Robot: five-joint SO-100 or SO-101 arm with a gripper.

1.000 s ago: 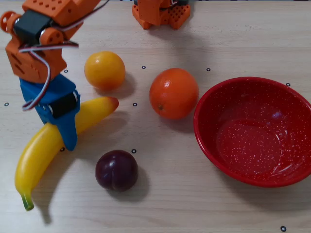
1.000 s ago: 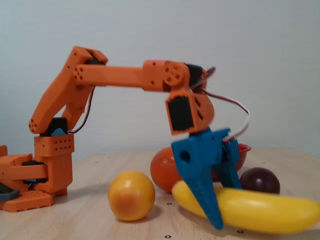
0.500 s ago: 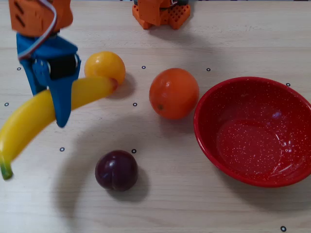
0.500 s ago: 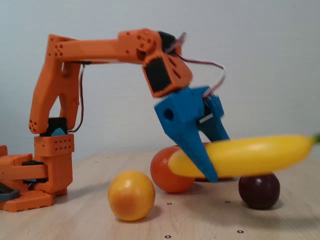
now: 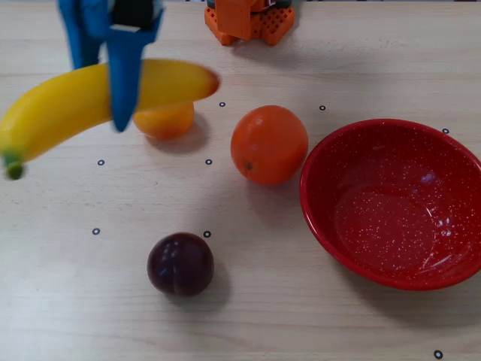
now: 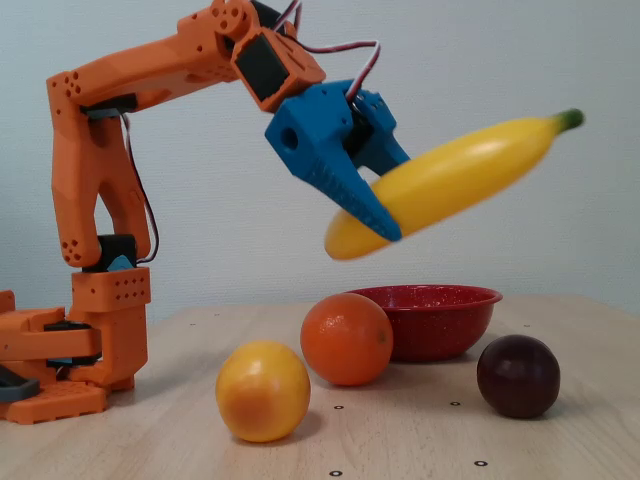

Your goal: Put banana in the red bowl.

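Banana (image 6: 450, 185), clamped crosswise near its blunt end in my blue pincer (image 6: 375, 205), hangs high above the table, long axis tilted stem-up, while the red bowl (image 5: 394, 203) sits empty far to its right in the overhead view.

In the overhead view the claw (image 5: 113, 113) is cut off by the top edge, and so is the arm's orange base (image 5: 248, 21) at twelve o'clock. The banana (image 5: 75, 101) is motion-blurred there and covers the top of the yellow fruit (image 5: 165, 122). The red bowl (image 5: 391, 135) runs off the three o'clock edge. In the fixed view the orange (image 6: 345, 338) hides the bowl's left side (the banana's tip is blurred too).
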